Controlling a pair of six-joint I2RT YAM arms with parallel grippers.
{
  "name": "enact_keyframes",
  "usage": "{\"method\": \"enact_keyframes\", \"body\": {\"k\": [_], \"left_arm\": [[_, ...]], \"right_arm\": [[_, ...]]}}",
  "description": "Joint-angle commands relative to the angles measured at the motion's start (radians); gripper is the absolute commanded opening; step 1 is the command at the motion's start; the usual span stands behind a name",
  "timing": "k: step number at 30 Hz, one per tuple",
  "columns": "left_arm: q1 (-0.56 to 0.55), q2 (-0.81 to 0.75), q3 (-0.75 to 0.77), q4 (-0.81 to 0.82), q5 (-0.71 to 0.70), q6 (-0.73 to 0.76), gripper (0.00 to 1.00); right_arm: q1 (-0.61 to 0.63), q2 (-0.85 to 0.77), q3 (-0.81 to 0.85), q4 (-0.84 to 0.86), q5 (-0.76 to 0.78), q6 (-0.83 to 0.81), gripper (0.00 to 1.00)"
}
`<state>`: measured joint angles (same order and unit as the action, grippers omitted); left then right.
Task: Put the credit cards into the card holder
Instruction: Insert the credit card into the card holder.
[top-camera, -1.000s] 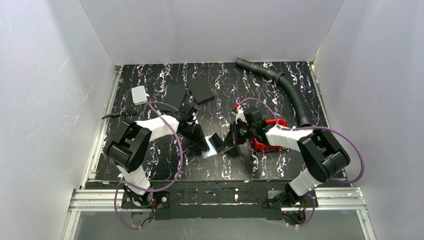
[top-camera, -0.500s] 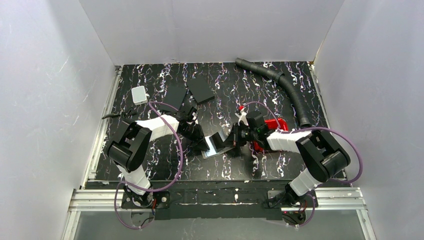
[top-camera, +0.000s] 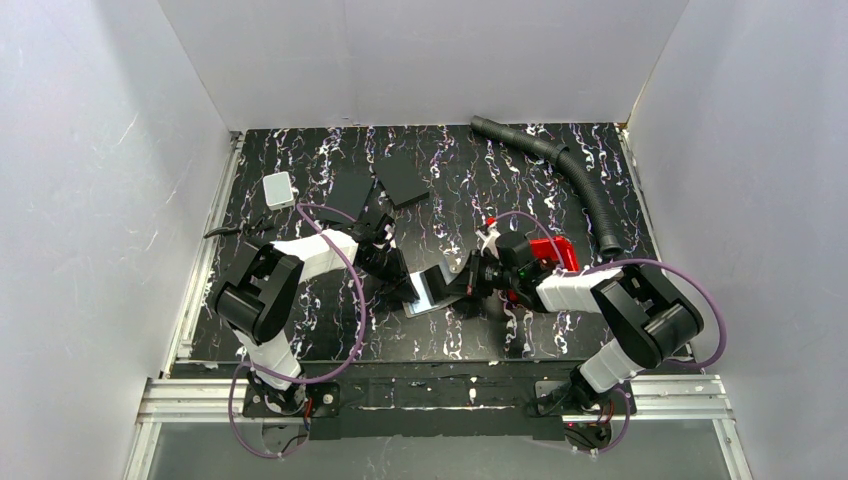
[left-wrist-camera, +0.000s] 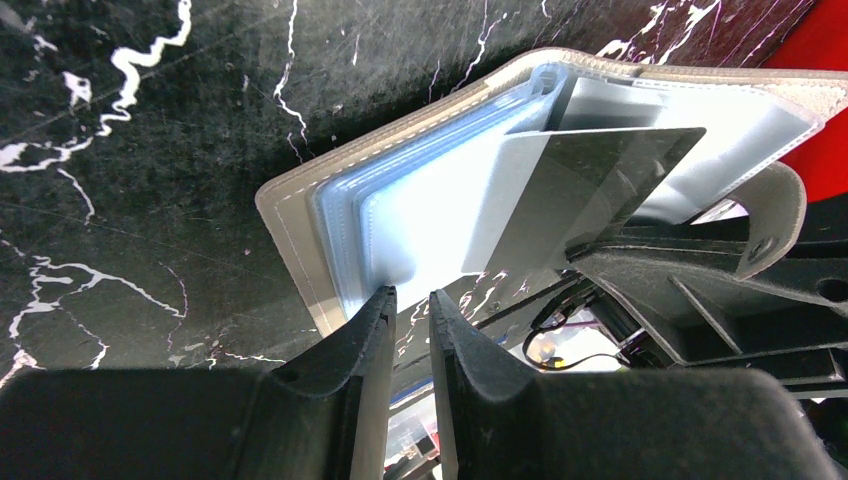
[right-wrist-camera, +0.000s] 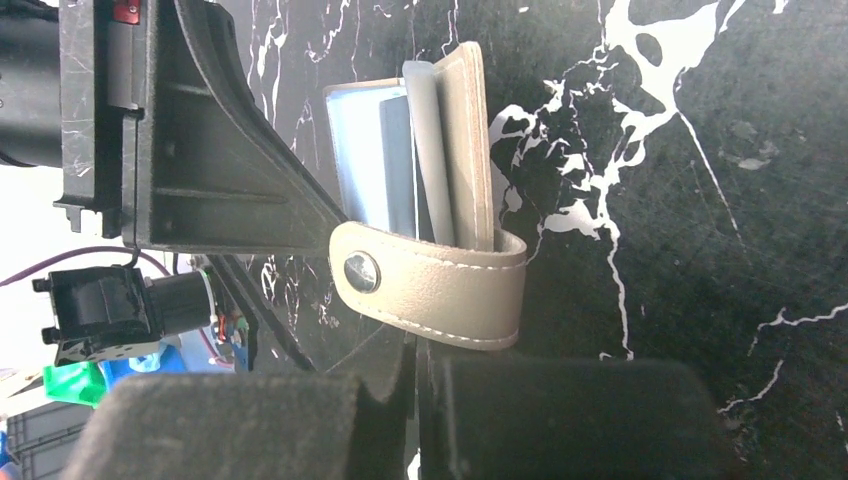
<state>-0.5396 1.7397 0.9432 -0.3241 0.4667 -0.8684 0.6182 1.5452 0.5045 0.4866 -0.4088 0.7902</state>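
Note:
The card holder (top-camera: 433, 286) lies open mid-table, taupe outside with glossy sleeves inside (left-wrist-camera: 300, 225). My left gripper (top-camera: 404, 290) is at its left edge, its jaws nearly together (left-wrist-camera: 410, 298) on a shiny sleeve of the holder. A dark credit card (left-wrist-camera: 612, 172) slants into a pocket from the right. My right gripper (top-camera: 468, 283) is shut on it, and the thin card sits edge-on between the closed fingers (right-wrist-camera: 420, 365). The holder's snap tab (right-wrist-camera: 432, 282) curls just over those fingertips, with the holder lying open behind it (right-wrist-camera: 465, 130).
Two black slabs (top-camera: 350, 190) (top-camera: 401, 180) and a white rounded box (top-camera: 279, 188) lie at the back left. A red tray (top-camera: 548, 252) sits under my right forearm. A black corrugated hose (top-camera: 582, 188) curves along the back right.
My right wrist and forearm have swung a little toward the near edge, its gripper staying at the card holder. The left arm has not moved.

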Motion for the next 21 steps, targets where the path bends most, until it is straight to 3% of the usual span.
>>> {"method": "enact_keyframes", "body": {"k": [1, 21], "left_arm": [[0.001, 0.026, -0.032, -0.036, -0.112, 0.016, 0.19], [0.001, 0.009, -0.039, -0.029, -0.106, 0.028, 0.20]], "right_arm": [[0.015, 0.012, 0.000, 0.043, 0.037, 0.006, 0.01], [0.026, 0.056, -0.054, 0.161, -0.028, 0.058, 0.01]]}}
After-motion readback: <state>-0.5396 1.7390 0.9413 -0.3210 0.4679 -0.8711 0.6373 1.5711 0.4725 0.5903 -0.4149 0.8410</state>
